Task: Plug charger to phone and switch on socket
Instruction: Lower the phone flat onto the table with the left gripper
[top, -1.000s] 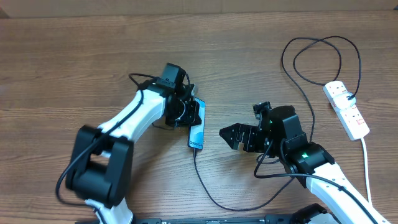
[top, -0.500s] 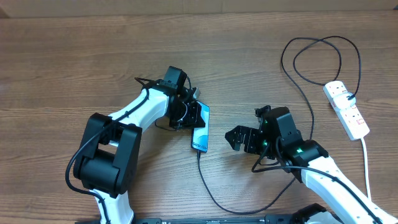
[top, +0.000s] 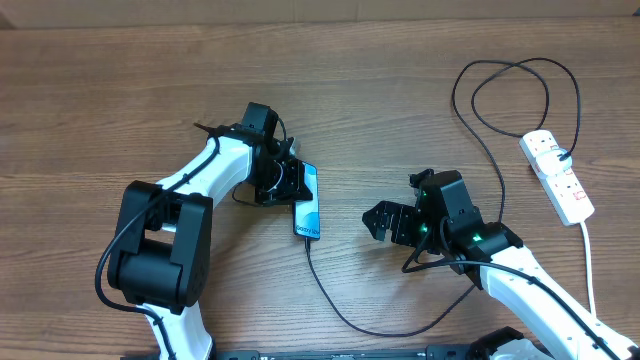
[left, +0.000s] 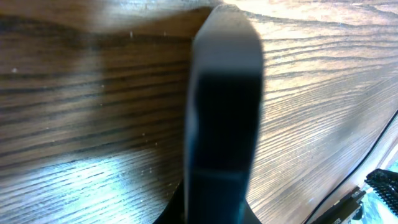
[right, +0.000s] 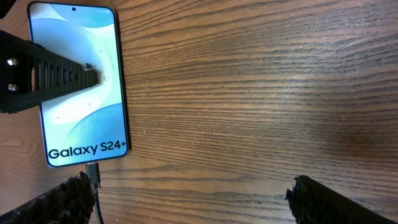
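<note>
The phone (top: 308, 212) lies near the table's middle, its light-blue screen (right: 81, 87) reading "Galaxy S24+". My left gripper (top: 287, 184) is shut on its upper part; one finger (right: 50, 78) crosses the screen. The left wrist view shows the phone (left: 224, 112) edge-on and dark between the jaws. The charger's plug (right: 93, 171) sits in the phone's bottom edge, and its black cable (top: 330, 300) loops away toward the socket (top: 557, 175) at the far right. My right gripper (top: 381, 222) stands open to the right of the phone, with nothing between its fingers (right: 336, 202).
The charger cable makes a big loop (top: 510, 80) at the back right before it reaches the power strip. The strip's white cord (top: 588, 270) runs toward the front edge. Bare wood table (right: 249, 93) lies between phone and right gripper.
My left arm has shifted the phone slightly left after a small drift right, and the plugged cable has followed it. The right gripper has come down a little and stays open.
</note>
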